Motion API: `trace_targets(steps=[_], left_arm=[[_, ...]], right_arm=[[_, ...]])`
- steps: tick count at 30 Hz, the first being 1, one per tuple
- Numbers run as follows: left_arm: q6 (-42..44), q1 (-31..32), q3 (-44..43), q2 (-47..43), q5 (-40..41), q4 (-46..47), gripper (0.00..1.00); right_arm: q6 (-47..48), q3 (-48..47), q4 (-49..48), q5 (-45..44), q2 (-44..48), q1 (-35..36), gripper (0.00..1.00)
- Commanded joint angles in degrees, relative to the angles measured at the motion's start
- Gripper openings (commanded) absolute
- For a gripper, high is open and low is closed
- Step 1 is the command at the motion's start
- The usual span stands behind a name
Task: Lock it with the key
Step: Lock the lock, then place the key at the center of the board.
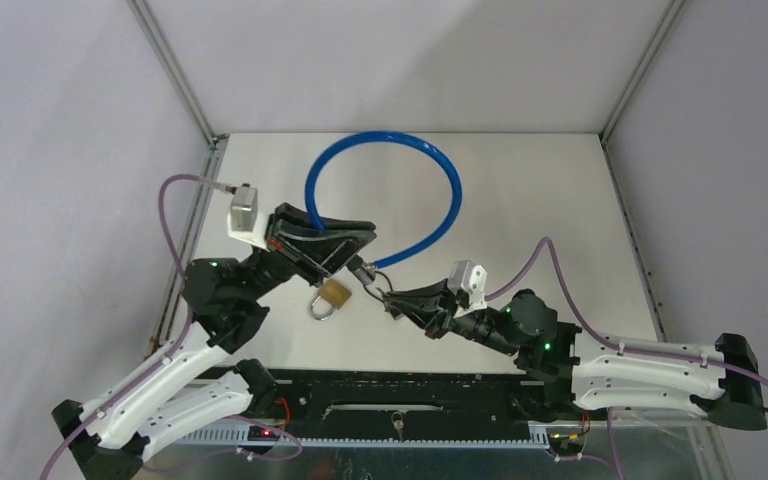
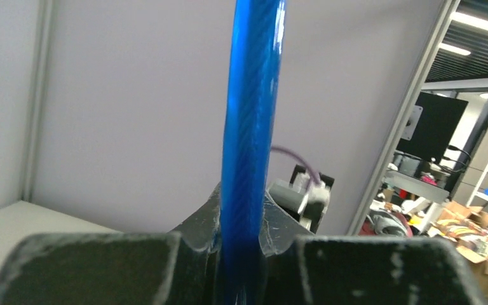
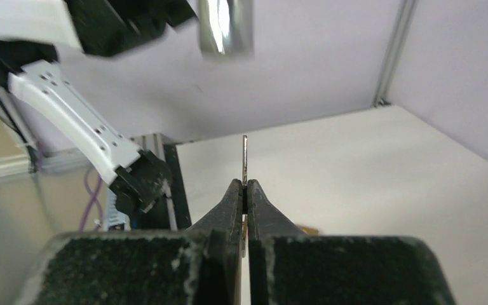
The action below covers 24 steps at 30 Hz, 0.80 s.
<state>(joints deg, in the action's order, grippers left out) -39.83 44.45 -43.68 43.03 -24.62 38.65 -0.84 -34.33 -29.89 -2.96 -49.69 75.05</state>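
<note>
At left, cable (image 2: 252, 114): likely stiff, slick; left gripper (image 2: 244, 251) clamps it.
Key (image 3: 244, 155): thin, light; I pinch its flats with right gripper (image 3: 244, 190).

R tool (image 3: 244, 188) clamped on key (image 3: 244, 155), edge-on, upright; blurry metal obj (image 3: 225, 25) above, apart.

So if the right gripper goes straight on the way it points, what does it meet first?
Most likely the cable's metal end: the right gripper, shut on the key, aims at it in the top view. Depth is unclear; it may pass beside.
</note>
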Motion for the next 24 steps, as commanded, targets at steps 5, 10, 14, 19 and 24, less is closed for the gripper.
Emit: trace_targets(steps=[5,10,14,19,24], left_arm=[[9.2,-0.3,-8.5,-4.8,8.6,-9.0,0.0],[11.7,-0.6,-10.0,-4.3,18.3,-22.7,0.0],[10.2,-1.5,-9.3,-2.0,24.3,-32.6,0.0],[7.5,-2.7,-5.3,0.6,26.0,-35.6,0.0],[5.4,-3.4,-1.9,6.3,21.9,-33.6,0.0]], right_arm=[[-0.2,4.8,1.5,-11.3,3.3,-0.1,0.0],[-6.7,5.3,7.1,-17.3,2.7,-2.9,0.0],[-18.3,4.9,16.1,-22.3,2.2,-9.1,0.0],[-33.7,4.6,29.5,-17.6,1.5,-24.0,0.0],[-34.7,4.6,35.0,-10.5,-3.2,-34.0,0.0]])
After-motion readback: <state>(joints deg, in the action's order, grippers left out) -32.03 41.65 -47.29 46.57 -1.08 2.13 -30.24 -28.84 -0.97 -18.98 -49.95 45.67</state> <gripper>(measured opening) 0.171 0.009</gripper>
